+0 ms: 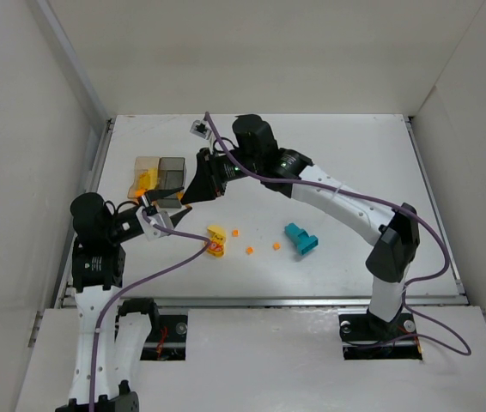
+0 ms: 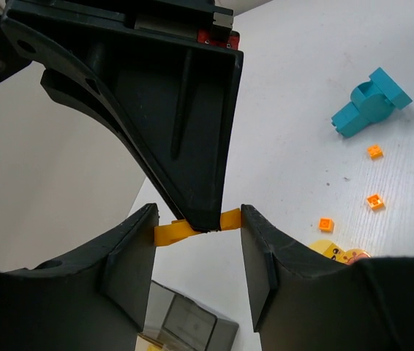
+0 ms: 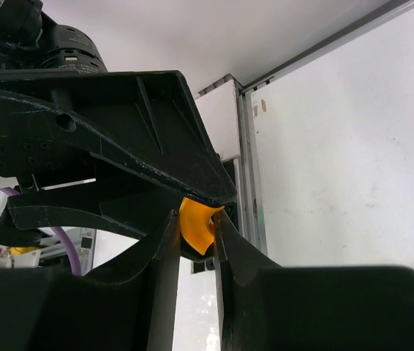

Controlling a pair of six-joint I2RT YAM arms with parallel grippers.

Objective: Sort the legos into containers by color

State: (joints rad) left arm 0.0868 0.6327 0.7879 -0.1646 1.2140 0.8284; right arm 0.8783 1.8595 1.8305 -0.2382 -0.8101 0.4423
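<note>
Barely begun: the amber container [image 1: 140, 165] holds some yellow pieces [image 1: 145, 180], the right fingers [image 3: 162, 259] pinch an orange piece [image 3: 194, 228] bracketed by the left fingers [image 2: 130, 256] (grip unclear), and the teal block [image 1: 301, 239] and orange bits [image 1: 249, 251] wait on the table [image 1: 355, 154].

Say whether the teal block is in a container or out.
Out: teal plastic block lies on the white tabletop, apart from the two translucent boxes.

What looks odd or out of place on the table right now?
Both claws are on one yellow-orange piece near the containers: the right claw pinches it while the left claw touches both its ends. Otherwise just loose orange bits, a yellow-and-orange piece and a teal block lying on the table.
</note>
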